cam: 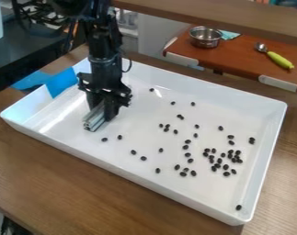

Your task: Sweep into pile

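Note:
The black gripper [103, 104] hangs down into the left part of the white tray [138, 176], shut on a short silver metal bar [95, 119] that lies low, close to the tray floor. Dark beans [217, 165] lie spread over the tray's middle and right, most densely in a loose cluster at the right. A few stray beans [120, 137] are just right of the bar's near end, apart from it. One bean [238, 207] sits alone near the tray's front right corner.
Raised white walls surround the tray, with blue tape [61, 82] on its left corner. Behind stands a reddish-brown table [237, 57] with a metal pot [205, 37] and a green-handled spoon [279, 60]. A wooden shelf [224, 17] crosses the top.

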Motion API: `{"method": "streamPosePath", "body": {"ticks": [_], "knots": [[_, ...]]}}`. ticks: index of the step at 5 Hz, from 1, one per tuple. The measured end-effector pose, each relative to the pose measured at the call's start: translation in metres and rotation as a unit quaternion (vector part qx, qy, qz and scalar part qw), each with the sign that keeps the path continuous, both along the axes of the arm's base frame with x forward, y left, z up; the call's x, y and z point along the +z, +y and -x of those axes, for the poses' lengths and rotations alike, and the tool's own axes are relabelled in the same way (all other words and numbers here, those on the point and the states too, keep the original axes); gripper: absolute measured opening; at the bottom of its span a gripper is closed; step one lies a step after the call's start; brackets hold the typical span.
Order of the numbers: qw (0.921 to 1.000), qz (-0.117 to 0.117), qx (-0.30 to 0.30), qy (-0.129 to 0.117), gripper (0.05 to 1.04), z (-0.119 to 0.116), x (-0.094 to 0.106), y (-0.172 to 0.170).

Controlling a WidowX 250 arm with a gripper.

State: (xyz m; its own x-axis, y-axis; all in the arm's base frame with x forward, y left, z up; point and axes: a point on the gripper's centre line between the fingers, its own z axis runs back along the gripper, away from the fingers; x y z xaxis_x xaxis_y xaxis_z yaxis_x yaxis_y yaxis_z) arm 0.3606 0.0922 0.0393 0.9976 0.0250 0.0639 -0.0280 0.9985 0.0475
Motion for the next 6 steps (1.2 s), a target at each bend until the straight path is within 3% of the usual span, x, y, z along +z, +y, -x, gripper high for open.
{"method": "streamPosePath", "body": {"ticks": [4,6], "knots": [[0.9979,0.024,-0.048,0.036,0.394,0.039,0.004,0.005],[0.9987,0.017,-0.041,0.027,0.393,0.05,-0.003,-0.007]]}}
